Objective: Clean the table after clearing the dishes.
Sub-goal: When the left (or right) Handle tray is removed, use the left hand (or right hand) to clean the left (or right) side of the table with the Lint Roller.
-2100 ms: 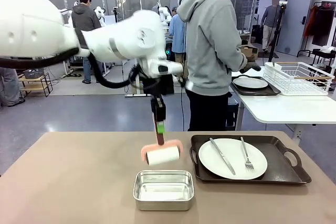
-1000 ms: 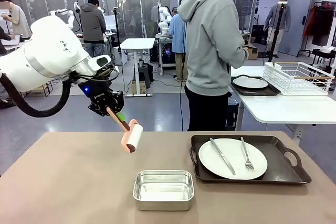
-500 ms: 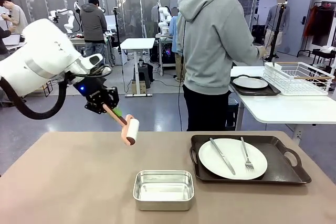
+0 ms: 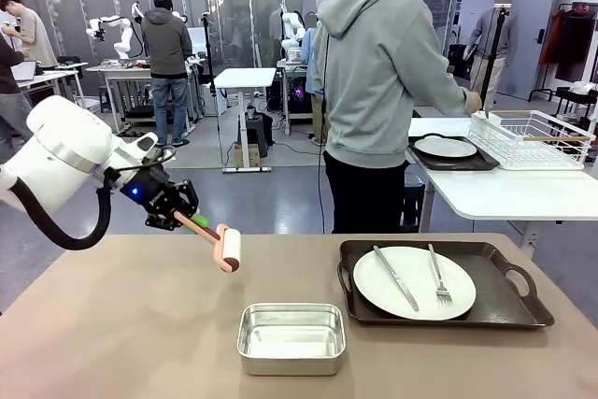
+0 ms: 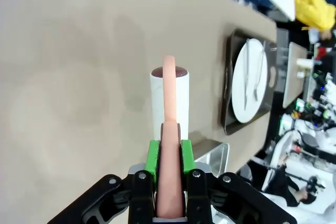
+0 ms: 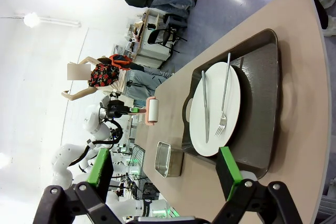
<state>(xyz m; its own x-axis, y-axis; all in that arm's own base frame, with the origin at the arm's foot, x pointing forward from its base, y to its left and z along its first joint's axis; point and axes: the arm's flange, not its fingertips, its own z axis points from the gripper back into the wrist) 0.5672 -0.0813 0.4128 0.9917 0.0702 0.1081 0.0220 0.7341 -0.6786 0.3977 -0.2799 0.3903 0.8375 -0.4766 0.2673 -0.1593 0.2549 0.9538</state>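
My left gripper [image 4: 190, 221] is shut on the pink handle of a white cleaning roller [image 4: 230, 249], which hangs low over the far part of the tan table [image 4: 112, 324], left of the middle. In the left wrist view the green pads [image 5: 153, 160] clamp the handle and the roller [image 5: 169, 95] points out over the tabletop. One white plate [image 4: 414, 282] with a knife [image 4: 396, 277] and a fork [image 4: 437, 276] lies on a dark tray [image 4: 505, 310] at the table's right. My right gripper [image 6: 164, 165] stands open, raised off to the right of that plate [image 6: 215, 108].
A small steel pan [image 4: 291, 337] sits at the table's front middle. A person in a grey hoodie [image 4: 374, 72] stands beyond the far edge, reaching toward a white side table [image 4: 505, 195] that holds a second plate [image 4: 446, 147] on a tray and a wire rack [image 4: 533, 137].
My left arm has swung from the table's middle to the left and dropped lower, carrying the roller. The person has reached farther toward the wire rack.
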